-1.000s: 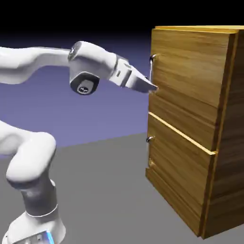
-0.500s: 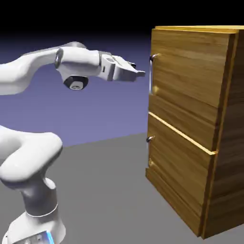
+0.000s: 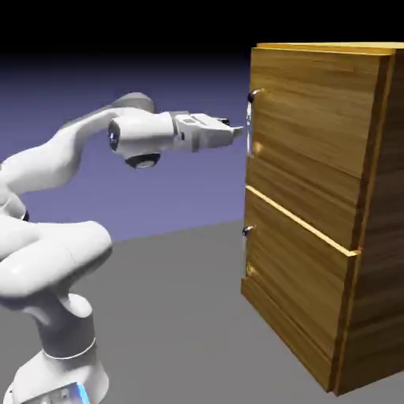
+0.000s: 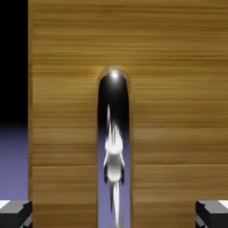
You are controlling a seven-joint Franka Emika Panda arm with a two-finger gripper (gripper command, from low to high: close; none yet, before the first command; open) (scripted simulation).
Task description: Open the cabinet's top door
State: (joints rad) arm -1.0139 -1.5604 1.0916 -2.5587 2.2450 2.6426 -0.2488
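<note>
The cabinet (image 3: 316, 205) of golden-brown wood stands at the exterior view's right. Its top door (image 3: 312, 110) is shut flat, and a vertical silver bar handle (image 3: 249, 122) runs near its left edge. My gripper (image 3: 235, 130) is level and points at the middle of that handle, a short gap away from it. In the hand view the handle (image 4: 113, 133) runs straight up the middle of the picture. My gripper (image 4: 113, 214) is open, one grey fingertip (image 4: 15, 213) far left and the other far right of the bar, touching nothing.
Below the top door is the lower door (image 3: 296, 276) with a small silver handle (image 3: 247, 231). The white arm rises from the lower left over the grey floor (image 3: 173, 316). In the hand view the backdrop (image 4: 13, 156) shows past the door's left edge.
The hand drew back leftward from the handle's lower end, levelled out, then came right again toward the handle's middle. The jaws stayed open and the door stayed shut.
</note>
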